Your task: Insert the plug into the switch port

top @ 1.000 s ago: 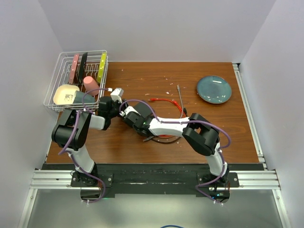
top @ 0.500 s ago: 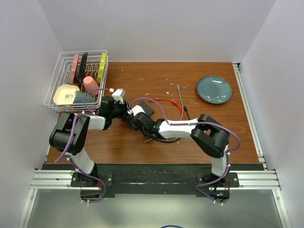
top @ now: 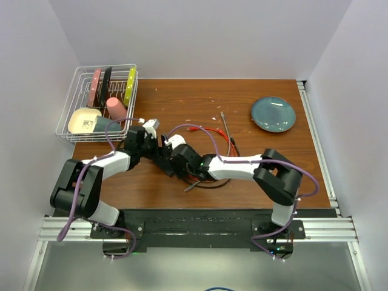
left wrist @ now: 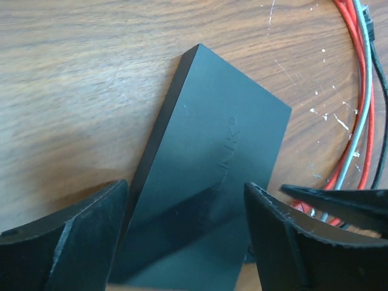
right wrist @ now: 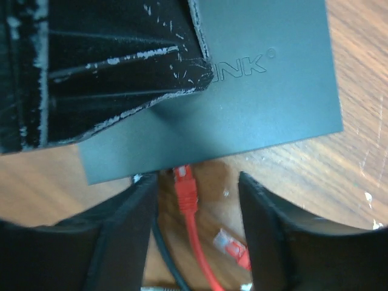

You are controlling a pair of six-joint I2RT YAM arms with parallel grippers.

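Observation:
The flat black box (left wrist: 212,176) lies on the wooden table, with my left gripper (left wrist: 185,239) open astride its near end, one finger at each long edge. In the right wrist view the red plug (right wrist: 187,182) has its tip at the near edge of the box (right wrist: 254,91), where the switch port (right wrist: 179,169) is; the socket itself is hidden under that edge. Open around the plug is my right gripper (right wrist: 197,239), its fingers clear of it on both sides. From above, both grippers meet over the box (top: 165,159), left of centre.
A second red plug (right wrist: 233,245) with a clear tip lies loose beside the right finger. Red, grey and black cables (top: 212,133) trail to the right of the box. A wire dish rack (top: 100,100) stands at the back left, a blue-grey plate (top: 273,114) at the back right.
Both grippers have opened: the right one has let go of the red plug, the left one has released the box. Both elbows have swung further out.

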